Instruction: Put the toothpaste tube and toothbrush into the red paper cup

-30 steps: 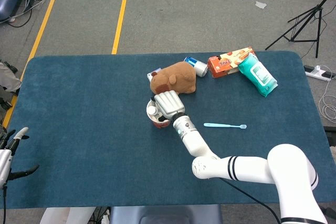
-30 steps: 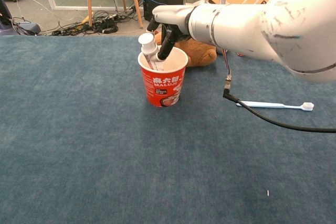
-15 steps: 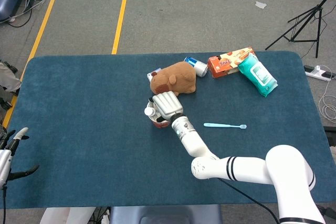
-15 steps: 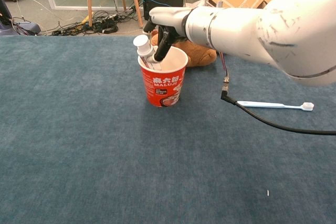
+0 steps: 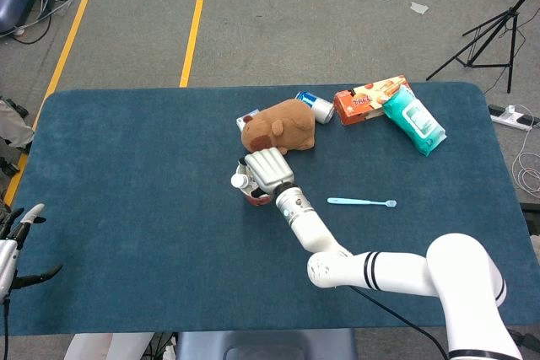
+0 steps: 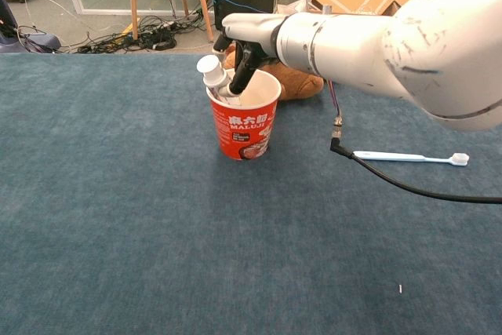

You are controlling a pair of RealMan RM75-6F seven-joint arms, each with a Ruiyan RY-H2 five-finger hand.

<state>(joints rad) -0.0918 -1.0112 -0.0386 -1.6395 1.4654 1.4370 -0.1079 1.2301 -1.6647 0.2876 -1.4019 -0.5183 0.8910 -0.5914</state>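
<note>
- Right hand [image 6: 245, 41] sitting over the rim of the red paper cup with white lettering [image 6: 242, 125], dark fingers [image 6: 239, 74] curled down and touching the white plastic toothpaste tube [image 6: 216, 78]; looks like a pinch still on it, though can't tell how firm.
- Tube standing cap-up inside the cup, just below the fingertips, tilted and leaning on the rim on the side away from the wrist. So roughly half done, judging by that: tube in, only the letting-go left.
- Further out, past the wrist side of the fingers: thin light-blue plastic toothbrush [image 6: 408, 158] flat on the blue cloth table [image 6: 118, 217], well apart from the cup. Second half not started.
- Just beyond the fingers, behind the cup: brown plush bear [image 5: 279, 125].
- Chest view gives the finger-on-tube contact and the tilt; from the head view the back of the hand hides most of the cup, with only the white cap peeking out beside the knuckles.
- Head view adds the far stuff: blue drink can [image 5: 315, 107], orange snack box [image 5: 368, 99], teal wipes pack [image 5: 413, 120].
- Also only there: left hand [image 5: 15, 242] at the table's left edge, far from everything, fingers apart, holding nothing.
</note>
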